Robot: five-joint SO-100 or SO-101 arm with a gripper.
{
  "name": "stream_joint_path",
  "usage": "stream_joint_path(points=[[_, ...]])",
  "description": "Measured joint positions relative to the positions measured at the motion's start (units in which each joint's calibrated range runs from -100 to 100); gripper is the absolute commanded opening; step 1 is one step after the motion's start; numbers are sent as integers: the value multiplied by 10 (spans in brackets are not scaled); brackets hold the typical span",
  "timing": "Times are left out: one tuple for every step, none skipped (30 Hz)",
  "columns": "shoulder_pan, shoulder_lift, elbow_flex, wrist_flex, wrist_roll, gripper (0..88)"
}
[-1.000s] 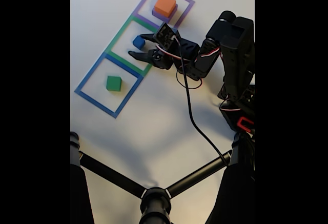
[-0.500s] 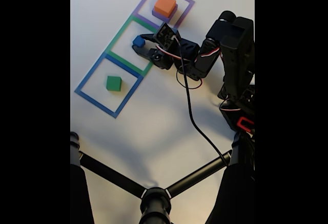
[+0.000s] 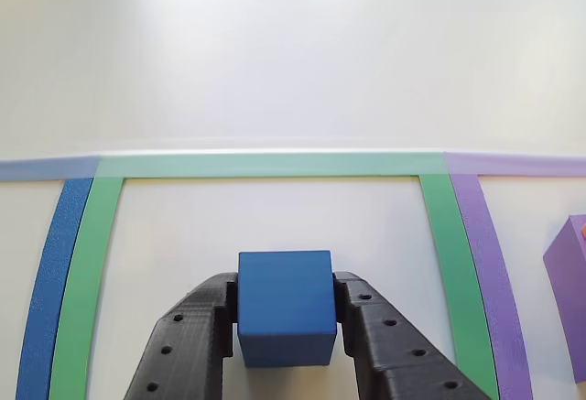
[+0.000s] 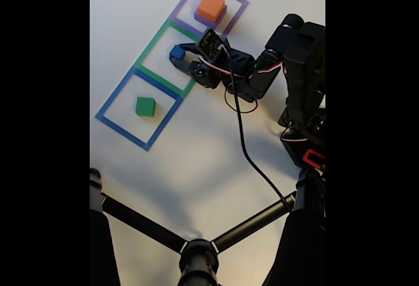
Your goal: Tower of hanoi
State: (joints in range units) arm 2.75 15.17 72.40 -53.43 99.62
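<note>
Overall, the work surface is a plain white tabletop (image 4: 196,161), evenly lit, with soft shadows beneath the arm (image 4: 288,63). Three tape squares lie on it in a diagonal row in the fixed view: a blue tape square (image 4: 139,108), a green tape square (image 4: 171,60) adjoining it, and a purple tape square (image 4: 211,6) adjoining the green one. Black tripod legs (image 4: 196,247) cross the lower part of that view, and a black cable (image 4: 243,142) trails from the wrist across the tabletop.

The blue cube (image 3: 285,307) sits inside the green tape square, well clear of its borders in the other view. It lies directly between the two black fingers (image 3: 194,340), whose inner faces press flat on its left and right sides. The fingers are closed to the width of the cube and grip it; whether the cube rests on the tabletop or is lifted off it cannot be told.

Relative to the green tape square, the green cube (image 4: 145,106) sits alone inside the blue tape square on one side. The orange block (image 4: 211,5) rests on the purple slab (image 4: 211,17) inside the purple tape square on the other side. An edge of the purple slab shows at the right margin of the other view.
</note>
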Motion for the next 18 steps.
stream_joint_path(points=[[-2,-15,7,10,0,33],[-6,-33,11,27,0,33],[-12,-55,15,48,0,33],[-18,-77,16,69,0,33],[-23,-103,16,94,0,33],[-28,-132,16,124,0,33],[-32,-163,15,159,2,33],[-35,-196,12,200,4,33],[-36,-228,3,246,4,33],[-36,-262,-9,296,4,34],[-37,-294,-24,348,4,34],[-38,-325,-39,399,4,34],[-38,-354,-52,451,4,34],[-39,-380,-68,502,4,34],[-40,-404,-83,550,4,34],[-40,-427,-101,599,4,34],[-40,-448,-121,647,4,34],[-40,-468,-144,698,4,34]])
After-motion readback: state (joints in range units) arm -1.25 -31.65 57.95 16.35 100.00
